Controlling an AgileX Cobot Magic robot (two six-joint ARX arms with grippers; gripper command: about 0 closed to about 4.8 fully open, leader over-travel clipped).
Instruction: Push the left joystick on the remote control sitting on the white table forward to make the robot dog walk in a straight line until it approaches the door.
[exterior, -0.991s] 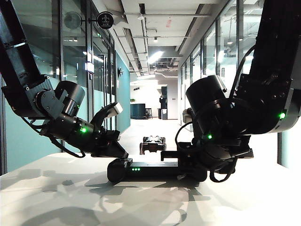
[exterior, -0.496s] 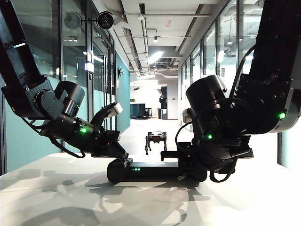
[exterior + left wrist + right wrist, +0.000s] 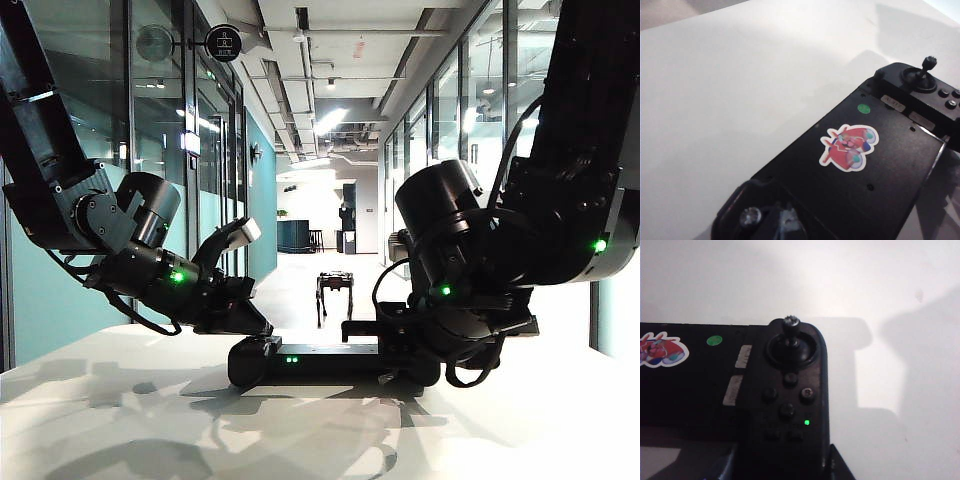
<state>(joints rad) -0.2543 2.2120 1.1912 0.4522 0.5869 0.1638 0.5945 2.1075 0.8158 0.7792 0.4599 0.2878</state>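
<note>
- The remote control (image 3: pixel 330 360) lies flat on the white counter (image 3: pixel 120 420); the robot dog (image 3: pixel 336 290) stands down the corridor.
- The left gripper (image 3: pixel 245 320) and right gripper (image 3: pixel 400 345) sit at its ends; the left's jaws are shut, the right's partly open.
- The left joystick (image 3: pixel 751 217) looks stiff, small and springy: nudge its tip.

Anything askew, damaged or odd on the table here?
Nothing stands out. The remote control lies flat on the white table, intact, with the left gripper and right gripper at its ends.

Round hanging sign (image 3: pixel 222 42) upper left; glass walls (image 3: pixel 440 110) along corridor.
</note>
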